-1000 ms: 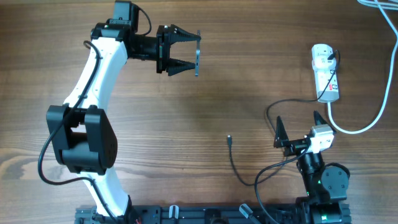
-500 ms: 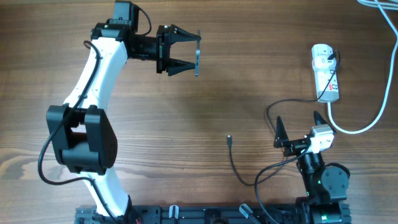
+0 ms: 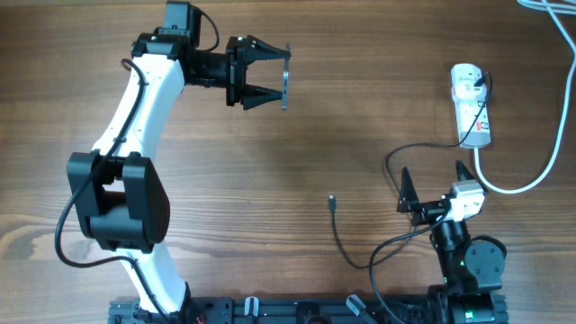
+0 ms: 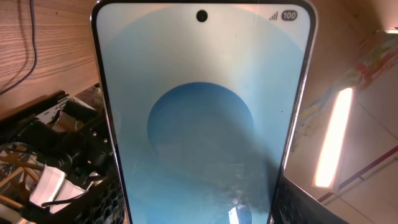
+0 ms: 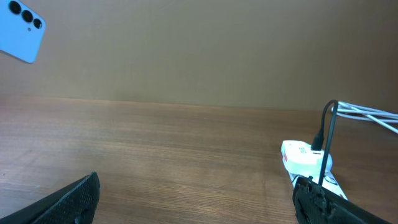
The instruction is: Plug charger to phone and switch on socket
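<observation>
My left gripper is shut on the phone and holds it on edge above the table's far middle. The phone's cyan screen fills the left wrist view, and its back shows at the top left of the right wrist view. The charger's connector tip lies free on the table. Its thin black cable loops past my right arm to a black plug sitting in the white socket, which also shows in the right wrist view. My right gripper is open and empty, right of the tip.
A thick white cord runs from the socket off the far right edge. The robot bases and a black rail line the near edge.
</observation>
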Motion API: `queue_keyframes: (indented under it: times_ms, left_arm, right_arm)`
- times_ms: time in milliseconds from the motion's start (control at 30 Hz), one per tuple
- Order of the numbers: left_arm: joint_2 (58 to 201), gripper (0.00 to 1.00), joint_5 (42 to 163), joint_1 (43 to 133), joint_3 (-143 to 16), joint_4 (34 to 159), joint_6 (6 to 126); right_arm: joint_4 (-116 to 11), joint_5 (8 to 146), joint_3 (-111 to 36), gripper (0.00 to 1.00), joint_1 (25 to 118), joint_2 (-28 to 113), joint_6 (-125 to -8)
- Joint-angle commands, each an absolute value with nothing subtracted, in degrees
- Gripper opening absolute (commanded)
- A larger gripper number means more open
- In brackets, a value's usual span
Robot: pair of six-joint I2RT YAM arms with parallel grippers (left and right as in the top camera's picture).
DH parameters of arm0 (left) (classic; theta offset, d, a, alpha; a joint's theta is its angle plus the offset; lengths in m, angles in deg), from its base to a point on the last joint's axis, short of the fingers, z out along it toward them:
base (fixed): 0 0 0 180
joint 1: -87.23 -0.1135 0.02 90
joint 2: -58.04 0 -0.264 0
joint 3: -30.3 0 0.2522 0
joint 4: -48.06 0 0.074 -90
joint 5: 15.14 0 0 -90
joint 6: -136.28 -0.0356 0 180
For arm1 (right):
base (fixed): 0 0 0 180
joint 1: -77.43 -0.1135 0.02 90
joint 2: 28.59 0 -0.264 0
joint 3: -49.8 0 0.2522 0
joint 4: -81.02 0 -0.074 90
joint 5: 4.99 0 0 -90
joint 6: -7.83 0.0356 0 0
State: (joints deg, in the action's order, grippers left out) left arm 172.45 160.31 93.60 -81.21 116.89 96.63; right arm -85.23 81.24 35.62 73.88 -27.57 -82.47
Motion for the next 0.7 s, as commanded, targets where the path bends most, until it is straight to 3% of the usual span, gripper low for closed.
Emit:
queue_keyframes:
  times_ms: [0,300,400,533,600,667]
  left_arm:
    - [170.2,0.62,163.8,93.6,-81.4,116.9,96.9]
    - [170.2,0.62,163.8,93.6,-81.4,116.9,96.9]
    - [170.2,0.62,163.8,93.6,-81.4,116.9,96.9]
    - [170.2,0.61,163.8,93.6,-81.4,116.9,96.8]
    - [170.2,0.61,163.8,93.6,-81.4,116.9,96.9]
    - [170.2,0.61,163.8,93.6,-81.4,116.9,96.9]
  right_arm:
    - [-85.3,82.8,35.7,1.00,74.1,-27.6,-82.2]
    - [-88.4,82.2,35.7,1.00,74.1,-27.6,-81.6]
    - [-91.2,71.3,35.7,1.00,74.1,-27.6,-70.2]
    - [-94.1,69.5,35.7,0.99,74.1,-27.6,-52.7]
    - [-101.1,68.9,35.7,1.00,74.1,-27.6,-43.9]
    - [-111.0,68.2,35.6,1.00,74.1,-27.6,-43.1]
